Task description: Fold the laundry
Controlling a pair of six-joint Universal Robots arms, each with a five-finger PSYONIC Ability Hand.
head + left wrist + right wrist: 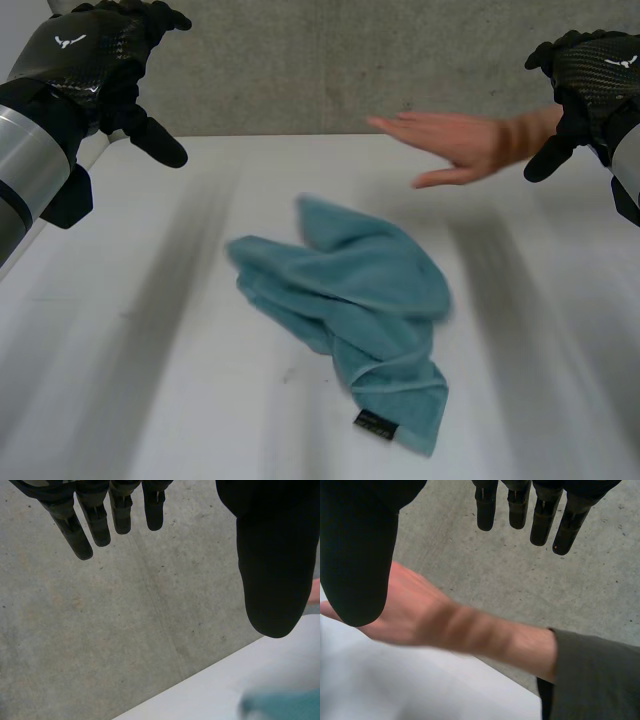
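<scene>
Lying in a loose heap on the white surface [130, 400], the teal towel [350, 300] is found below and between the two hands, well apart from both, with a small black label [375, 424] showing at the corner farthest from them. No fold can be made out in it: the cloth is bunched, with edges turned over at random, so the task is judged to be at its very start. Beyond the towel, the left hand [95, 60] is held raised over the surface's far corner, fingers straight and spread, thumb set wide, nothing held; a strip of the towel is glimpsed past its thumb tip in the left wrist view. The right hand [590, 75] is raised on the other side in like manner, fingers relaxed, thumb apart, empty. Just beside the right hand's thumb, a person's hand [455, 145] is stretched flat over the far part of the surface, clear of the towel; its forearm and a dark sleeve [595, 680] are seen under the right hand's palm. Grey concrete [330, 60] is seen behind all. Everything is left to be done: the towel is to be spread flat, its corners taken and the folds made, and it is judged that this is best not begun until the person's hand is out of the way.
</scene>
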